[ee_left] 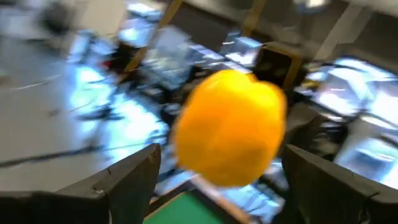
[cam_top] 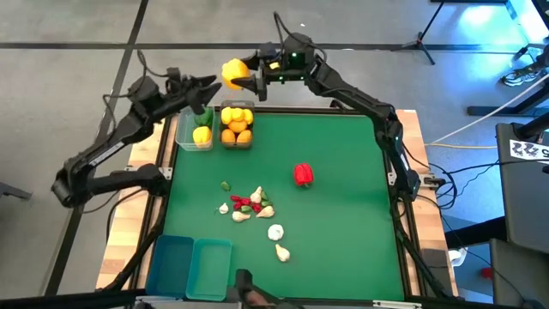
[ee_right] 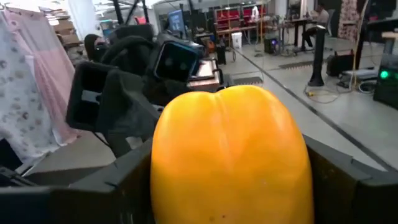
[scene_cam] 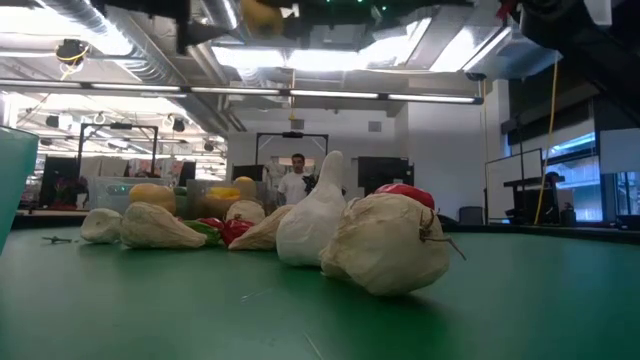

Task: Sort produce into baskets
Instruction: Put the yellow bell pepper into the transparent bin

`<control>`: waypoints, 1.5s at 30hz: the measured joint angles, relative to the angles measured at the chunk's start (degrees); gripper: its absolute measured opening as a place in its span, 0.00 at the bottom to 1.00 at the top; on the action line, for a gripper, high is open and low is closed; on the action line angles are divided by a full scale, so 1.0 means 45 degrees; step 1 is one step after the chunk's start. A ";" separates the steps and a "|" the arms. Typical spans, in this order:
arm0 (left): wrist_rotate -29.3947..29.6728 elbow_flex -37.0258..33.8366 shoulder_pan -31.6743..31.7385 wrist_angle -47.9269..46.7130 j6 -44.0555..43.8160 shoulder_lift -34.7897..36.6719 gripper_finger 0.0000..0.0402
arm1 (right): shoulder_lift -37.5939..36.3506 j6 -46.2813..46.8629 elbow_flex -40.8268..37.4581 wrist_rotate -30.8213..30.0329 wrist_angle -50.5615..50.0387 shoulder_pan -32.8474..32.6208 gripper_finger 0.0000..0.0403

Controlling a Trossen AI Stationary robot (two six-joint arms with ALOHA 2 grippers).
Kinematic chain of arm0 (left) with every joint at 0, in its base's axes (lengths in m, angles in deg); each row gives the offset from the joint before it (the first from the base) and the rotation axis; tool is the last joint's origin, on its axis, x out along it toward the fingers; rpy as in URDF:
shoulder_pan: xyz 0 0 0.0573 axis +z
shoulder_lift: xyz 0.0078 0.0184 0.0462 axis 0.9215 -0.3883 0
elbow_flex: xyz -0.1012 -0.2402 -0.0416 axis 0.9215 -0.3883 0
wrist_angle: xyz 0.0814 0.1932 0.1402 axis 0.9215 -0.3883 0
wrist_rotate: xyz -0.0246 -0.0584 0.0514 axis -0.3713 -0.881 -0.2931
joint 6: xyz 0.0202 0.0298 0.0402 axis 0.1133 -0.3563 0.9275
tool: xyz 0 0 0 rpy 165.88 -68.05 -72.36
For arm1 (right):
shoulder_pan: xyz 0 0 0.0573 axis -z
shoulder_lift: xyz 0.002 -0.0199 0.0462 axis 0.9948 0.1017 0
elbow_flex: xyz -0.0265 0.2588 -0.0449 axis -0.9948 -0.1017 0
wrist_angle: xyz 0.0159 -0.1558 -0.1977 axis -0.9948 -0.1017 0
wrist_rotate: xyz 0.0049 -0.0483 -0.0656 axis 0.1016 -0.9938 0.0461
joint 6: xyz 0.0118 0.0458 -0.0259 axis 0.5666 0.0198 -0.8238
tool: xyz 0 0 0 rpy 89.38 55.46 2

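A yellow bell pepper (cam_top: 232,73) hangs in the air just beyond the table's far edge, with my right gripper (cam_top: 247,75) shut on it. My left gripper (cam_top: 211,86) is open, level and pointing at the pepper from the left. In the left wrist view its fingers (ee_left: 127,180) stand wide apart with the pepper (ee_left: 230,127) just ahead between them. Two clear baskets sit at the far left. One basket (cam_top: 183,137) holds a yellow and a green pepper. The other basket (cam_top: 237,144) holds oranges and lemons. My right gripper pinches the yellow pepper by two opposite sides (ee_right: 165,174) between its two fingers (ee_right: 121,190). The fingers lie level and come from the table's right. The pepper is lifted clear, high above the far edge near the clear baskets.
A red pepper (cam_top: 303,174) lies mid-table. A heap of garlic and chilies (cam_top: 244,204) lies left of centre, with two more garlic bulbs (cam_top: 275,232) nearer the front. Two teal baskets (cam_top: 190,266) stand at the near left. A person stands in the room beyond (scene_cam: 296,180).
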 joint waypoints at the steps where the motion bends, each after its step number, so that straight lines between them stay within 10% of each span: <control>1: -0.0515 0.0000 0.0000 0.0704 -0.0125 -0.0301 0.82 | -0.0028 -0.0077 0.0000 0.0007 -0.0009 0.0000 0.74; 8: -0.1593 0.0000 0.0179 0.3749 -0.0570 -0.1845 0.82 | -0.0114 -0.0029 0.0005 0.0661 -0.0089 0.0296 0.74; 45: -0.1835 0.0020 -0.0432 0.4969 0.0484 -0.2729 0.82 | -0.0572 0.0299 -0.0019 0.1994 -0.0899 -0.0005 0.74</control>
